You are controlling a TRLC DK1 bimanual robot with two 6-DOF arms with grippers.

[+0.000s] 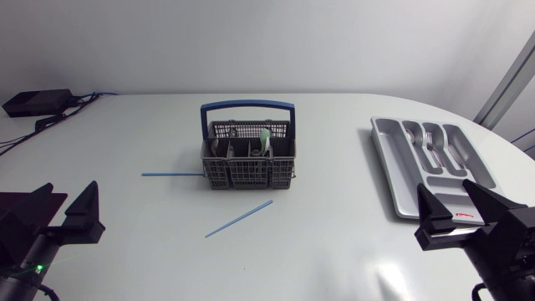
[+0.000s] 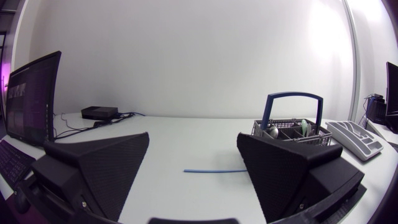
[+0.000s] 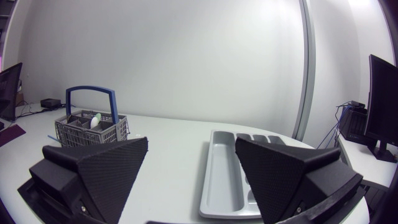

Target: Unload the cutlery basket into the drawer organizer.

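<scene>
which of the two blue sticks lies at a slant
The blue stick in front of the cutlery basket; the other stick lies straight across, off the basket's left side.

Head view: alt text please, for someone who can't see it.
Grey cutlery basket with blue handle mid-table, grey drawer organizer at right. Two blue sticks lie by the basket. Left gripper and right gripper: open, in the lower corners.

Your left end effector (image 2: 193,142) and right end effector (image 3: 191,144) are matte black, with broad textured wedge fingers (image 2: 99,168); the drawer organizer carries a red-and-white label (image 1: 465,217).
</scene>
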